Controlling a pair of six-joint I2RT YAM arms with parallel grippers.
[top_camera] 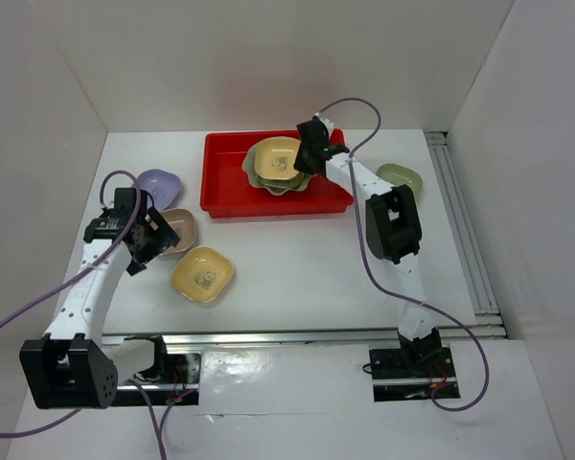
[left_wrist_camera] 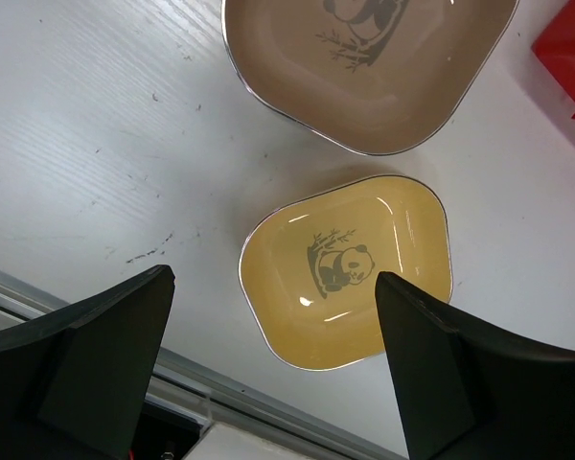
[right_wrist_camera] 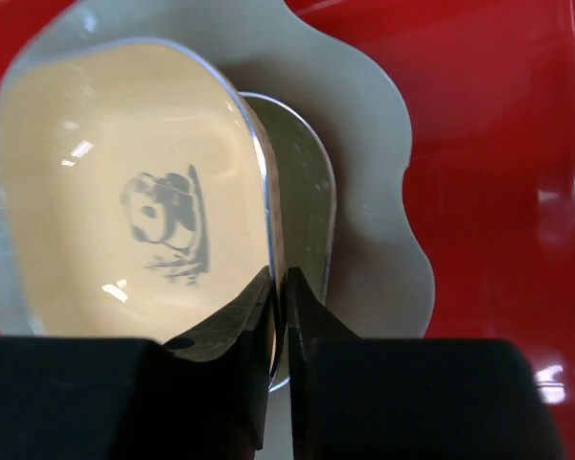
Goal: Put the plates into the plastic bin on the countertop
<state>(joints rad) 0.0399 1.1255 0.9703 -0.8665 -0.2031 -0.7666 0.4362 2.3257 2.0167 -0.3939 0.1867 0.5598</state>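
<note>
One yellow dish (right_wrist_camera: pixel 125 192) in red bin (right_wrist_camera: pixel 498 144); rim nipped btwn right gripper (right_wrist_camera: pixel 280 283) tips.

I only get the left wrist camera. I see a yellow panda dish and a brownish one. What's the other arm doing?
Observer: The right gripper is pinching the rim of another yellow dish, over the red bin.
Operator: Is anything under that dish?
Observer: Yes, a small green dish, and beneath both lies the large pale green scalloped dish, inside the bin.
Operator: Are more dishes still outside the bin?
Observer: Two you can't see: a lavender dish on the far left, and a second green dish to the right of the bin.
</note>
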